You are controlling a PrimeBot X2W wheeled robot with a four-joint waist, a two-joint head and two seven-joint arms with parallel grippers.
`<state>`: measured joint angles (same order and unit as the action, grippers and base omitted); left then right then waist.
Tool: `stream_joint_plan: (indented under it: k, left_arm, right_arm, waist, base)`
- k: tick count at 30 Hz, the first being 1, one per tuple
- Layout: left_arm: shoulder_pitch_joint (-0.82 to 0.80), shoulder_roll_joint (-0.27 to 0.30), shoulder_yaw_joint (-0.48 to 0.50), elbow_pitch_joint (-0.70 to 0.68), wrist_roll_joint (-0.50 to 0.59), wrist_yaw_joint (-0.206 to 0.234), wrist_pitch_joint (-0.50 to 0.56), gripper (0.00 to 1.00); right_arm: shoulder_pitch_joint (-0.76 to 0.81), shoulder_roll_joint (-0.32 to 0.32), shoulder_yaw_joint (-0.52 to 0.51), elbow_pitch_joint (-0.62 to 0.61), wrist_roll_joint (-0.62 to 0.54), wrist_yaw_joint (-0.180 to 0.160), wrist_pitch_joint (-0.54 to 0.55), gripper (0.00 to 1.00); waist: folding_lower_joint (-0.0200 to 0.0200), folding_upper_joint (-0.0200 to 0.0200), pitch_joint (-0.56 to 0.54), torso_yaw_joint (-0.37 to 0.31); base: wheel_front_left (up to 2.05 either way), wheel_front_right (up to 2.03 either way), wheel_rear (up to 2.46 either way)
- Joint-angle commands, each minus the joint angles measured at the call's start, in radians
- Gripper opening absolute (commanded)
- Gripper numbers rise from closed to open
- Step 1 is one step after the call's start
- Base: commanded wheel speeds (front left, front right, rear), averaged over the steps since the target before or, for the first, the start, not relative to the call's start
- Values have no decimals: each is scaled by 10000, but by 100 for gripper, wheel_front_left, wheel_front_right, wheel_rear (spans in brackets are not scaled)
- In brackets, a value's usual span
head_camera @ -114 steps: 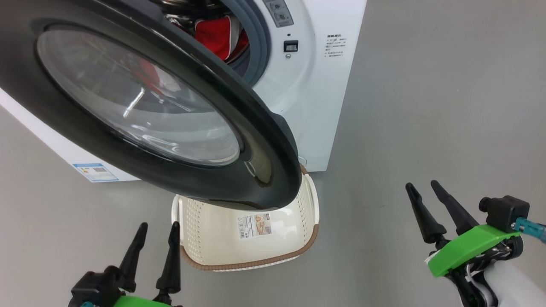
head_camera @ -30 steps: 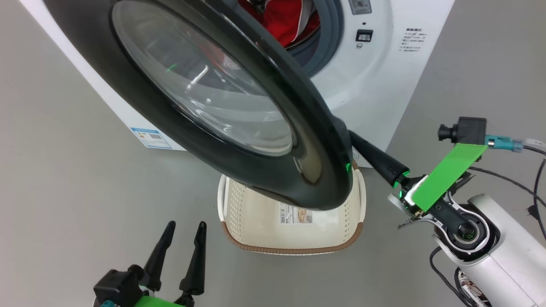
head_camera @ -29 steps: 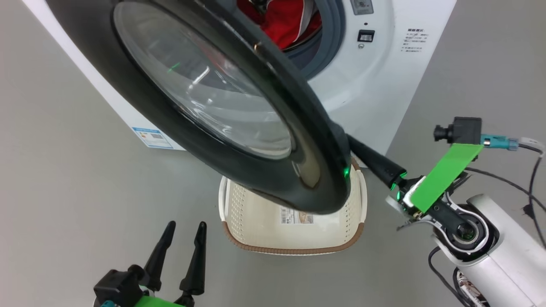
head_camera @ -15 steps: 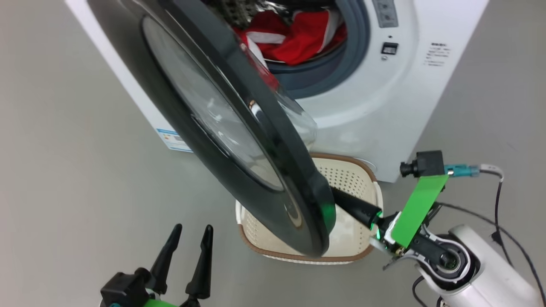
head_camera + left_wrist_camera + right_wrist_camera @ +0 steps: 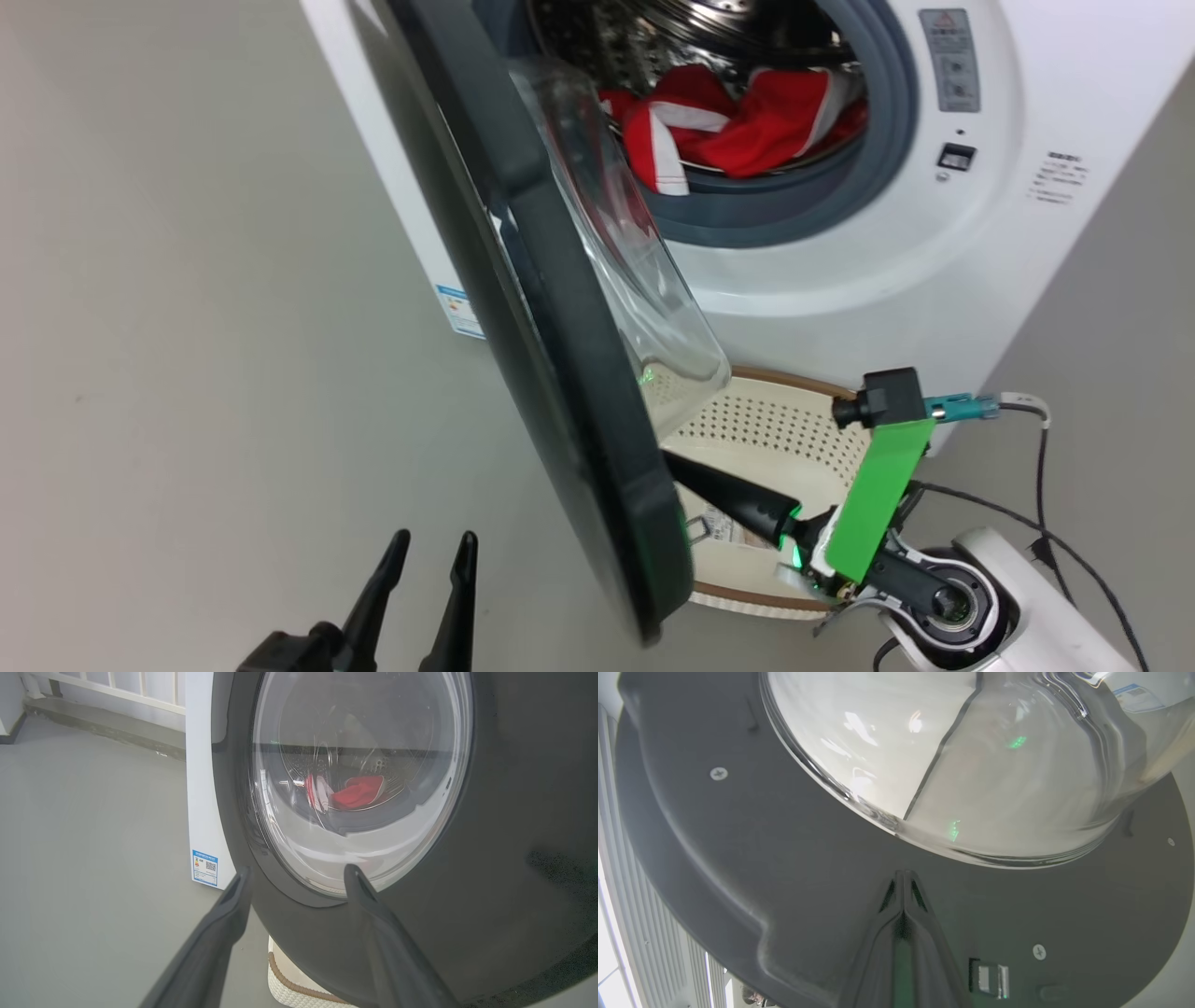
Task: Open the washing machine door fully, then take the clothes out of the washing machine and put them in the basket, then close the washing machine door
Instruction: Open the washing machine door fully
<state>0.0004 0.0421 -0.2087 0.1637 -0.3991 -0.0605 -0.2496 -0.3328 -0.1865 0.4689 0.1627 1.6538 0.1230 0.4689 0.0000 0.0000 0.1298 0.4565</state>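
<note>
The washing machine door [image 5: 569,392] stands swung out from the washing machine [image 5: 934,280], seen almost edge-on in the head view, its glass bowl facing the drum. The red and white clothes [image 5: 738,131] lie low in the drum, by the grey gasket. The basket [image 5: 775,439] sits on the floor against the foot of the machine's front, partly under the door.

The right end effector [image 5: 691,474] reaches over the basket with its fingers pressed together. Its tip sits at the door's dark inner face [image 5: 738,858], just below the glass bowl. The left end effector [image 5: 434,541] hovers on the door's outer side, fingers apart and holding nothing.
</note>
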Motion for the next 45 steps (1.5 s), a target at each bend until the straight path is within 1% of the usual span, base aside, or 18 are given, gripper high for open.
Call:
stream_joint_plan:
  k: [1, 4, 10, 15, 23, 27, 29, 32, 33, 35, 40, 45]
  left_arm:
    - [4, 81, 273, -284, -34, 89, -122, 100]
    - [59, 81, 248, -315, -39, 151, -122, 100]
    - [153, 81, 530, -550, -7, 440, -122, 100]
    - [220, 81, 653, -689, 19, 569, -122, 100]
    - [267, 81, 688, -810, -8, 640, -122, 100]
    - [296, 81, 642, -798, -16, 646, -122, 100]
    - [299, 81, 613, -770, -1, 615, -122, 100]
    - [288, 81, 581, -688, 43, 546, -122, 100]
    - [280, 81, 570, -648, 64, 514, -122, 100]
    - [261, 81, 550, -573, 102, 456, -122, 100]
    - [219, 81, 529, -366, 215, 300, -122, 100]
    - [209, 81, 654, -323, 234, 231, -122, 100]
  right_arm:
    - [7, 247, 230, -295, -169, 77, 126, 0]
    - [35, 414, 282, -289, -259, 77, 259, 0]
    - [-121, 727, 477, -227, -448, 77, 531, 0]
    - [-242, 916, 631, -176, -554, 77, 669, 0]
    - [-455, 1107, 731, -122, -659, 77, 689, 0]
    - [-463, 1111, 710, -89, -846, 77, 525, 0]
    - [-422, 1053, 687, -62, -988, 77, 364, 26]
    - [-306, 951, 638, -54, -1129, 77, 80, 48]
    - [-262, 901, 631, -48, -1187, 77, -25, 75]
    - [-149, 806, 621, -39, -1262, 77, -234, 100]
    - [163, 504, 623, 86, -1496, 77, -875, 100]
    - [309, 217, 691, 382, -1780, 77, -1660, 100]
  waist:
    - [0, 0, -170, 290]
    - [0, 0, -243, 491]
    - [0, 0, -213, 562]
    - [0, 0, -205, 591]
    - [0, 0, -133, 632]
    - [0, 0, -173, 620]
    - [0, 0, -209, 604]
    - [0, 0, -282, 567]
    - [0, 0, -313, 553]
    - [0, 0, -373, 522]
    - [0, 0, -545, 417]
    - [0, 0, -535, 130]
  base:
    - [0, 0, 0]
    - [0, 0, 0]
    - [0, 0, 0]
    - [0, 0, 0]
    - [0, 0, 0]
    - [0, 0, 0]
    - [0, 0, 0]
    - [0, 0, 0]
    - [0, 0, 0]
    - [0, 0, 0]
    - [0, 0, 0]
    - [0, 0, 0]
